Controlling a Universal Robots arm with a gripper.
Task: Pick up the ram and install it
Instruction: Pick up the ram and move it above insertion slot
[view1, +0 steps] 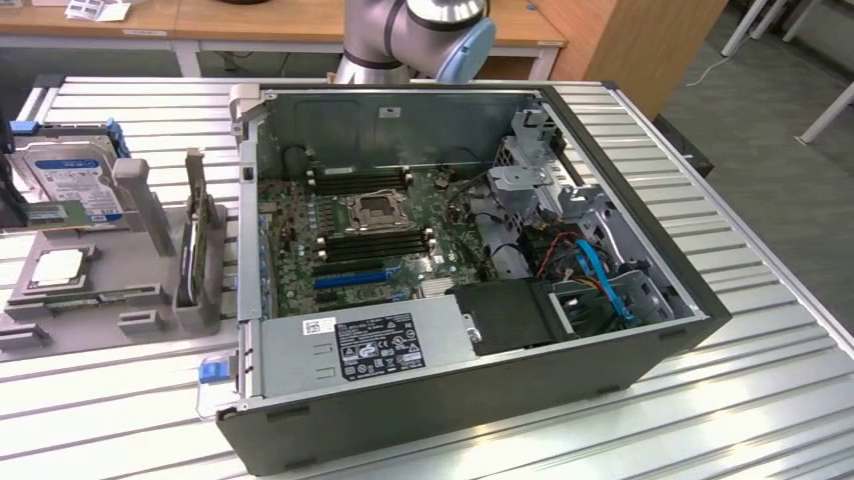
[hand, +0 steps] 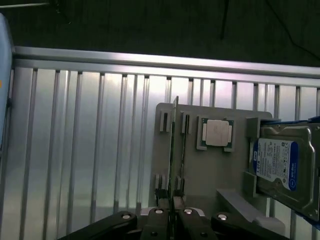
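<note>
The ram (hand: 173, 150) is a thin green stick held on edge in my gripper above the grey parts holder (hand: 200, 170). In the exterior view the ram (view1: 96, 298) shows as a thin green strip at my gripper's fingers, above that holder (view1: 80, 250), at the exterior view's left. My gripper (hand: 173, 216) hangs above the holder in line with the stick. Its dark fingers (hand: 160, 222) are drawn close together around the line of the ram's edge. They hold the ram. The motherboard's dark memory slots (view1: 380, 243) lie inside the open computer case (view1: 481, 380).
A silver processor (hand: 216, 132) and a blue-labelled hard drive (hand: 282, 167) sit in the grey parts holder. Tall grey posts (view1: 200, 250) stand between the holder and the case wall. The slatted metal table (view1: 107, 420) ends at a rail (hand: 150, 59).
</note>
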